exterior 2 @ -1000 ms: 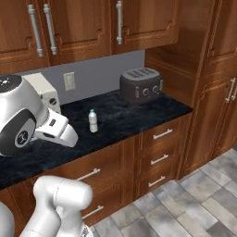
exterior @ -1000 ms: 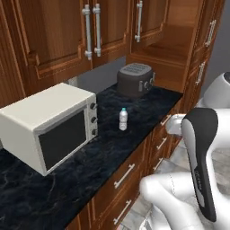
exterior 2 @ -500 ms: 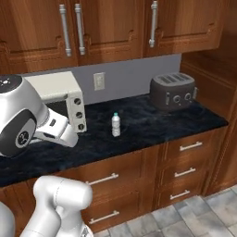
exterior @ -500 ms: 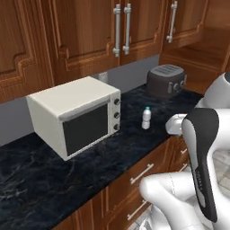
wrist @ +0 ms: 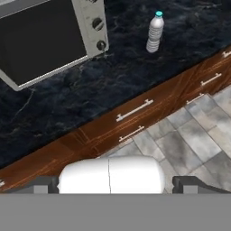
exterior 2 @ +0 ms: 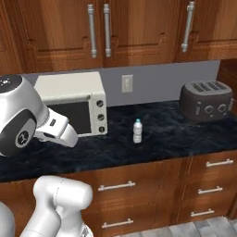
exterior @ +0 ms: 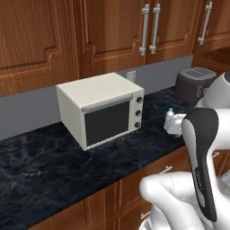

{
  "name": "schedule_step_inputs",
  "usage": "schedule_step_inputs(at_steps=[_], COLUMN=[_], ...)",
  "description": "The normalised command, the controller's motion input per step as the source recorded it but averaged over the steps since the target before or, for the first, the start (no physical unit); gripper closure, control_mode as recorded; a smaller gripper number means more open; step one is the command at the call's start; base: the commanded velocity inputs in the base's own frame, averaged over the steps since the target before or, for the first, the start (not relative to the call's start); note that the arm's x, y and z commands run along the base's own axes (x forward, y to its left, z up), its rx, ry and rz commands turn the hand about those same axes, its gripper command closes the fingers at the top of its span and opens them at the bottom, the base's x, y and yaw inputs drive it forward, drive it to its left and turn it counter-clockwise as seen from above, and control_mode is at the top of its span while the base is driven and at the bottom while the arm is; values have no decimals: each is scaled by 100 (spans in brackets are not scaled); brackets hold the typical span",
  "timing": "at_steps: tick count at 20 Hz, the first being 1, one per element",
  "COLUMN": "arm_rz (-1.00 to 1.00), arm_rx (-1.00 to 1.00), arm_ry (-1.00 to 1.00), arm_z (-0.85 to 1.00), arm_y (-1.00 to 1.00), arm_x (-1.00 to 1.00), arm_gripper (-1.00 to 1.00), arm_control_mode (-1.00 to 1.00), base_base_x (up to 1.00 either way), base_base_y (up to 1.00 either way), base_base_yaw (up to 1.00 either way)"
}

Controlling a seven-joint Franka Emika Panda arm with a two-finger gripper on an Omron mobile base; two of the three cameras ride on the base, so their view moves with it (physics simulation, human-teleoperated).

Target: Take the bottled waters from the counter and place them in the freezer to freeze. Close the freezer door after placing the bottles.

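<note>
One bottled water (exterior 2: 137, 131) is standing upright on the counter (exterior 2: 162, 143), capped in teal-blue; it is also showing in the hand view (wrist: 155, 32) and, partly hidden behind the robot's arm, in the left base view (exterior: 170, 117). Any writing on its white label is too small to read.

One cream toaster oven (exterior 2: 74, 104) is sitting on the counter to the left of the bottle in the right base view, near it but apart, its dark glass door facing forward and three knobs running down its right side. No lettering is readable on it. One dark four-slot toaster (exterior 2: 206, 101) is standing well to the right of the bottle, with two knobs on its front. One wall outlet (exterior 2: 127, 84) is mounted on the grey backsplash behind the bottle.

Wooden upper cabinets (exterior 2: 139, 32) with silver bar handles are hanging above; brown drawers (exterior 2: 210, 178) with silver pulls are running beneath the counter.

The gripper (wrist: 116, 185) is hanging out in front of the counter edge, over the grey tiled floor (wrist: 194, 140), with the fingertips spread wide and nothing between them. Open counter surface is lying between the counter's front edge and the bottle.
</note>
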Motion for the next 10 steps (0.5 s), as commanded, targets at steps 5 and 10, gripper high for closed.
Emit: schedule_step_inputs(at_steps=[5, 10], arm_rz=[0, 0], arm_rx=[0, 0], arm_ry=[0, 0], arm_z=[0, 0], arm_y=[0, 0], arm_x=[0, 0], arm_gripper=[-100, -100], arm_control_mode=[100, 100], base_base_x=[41, 46], base_base_y=[-12, -4], base_base_yaw=[32, 16])
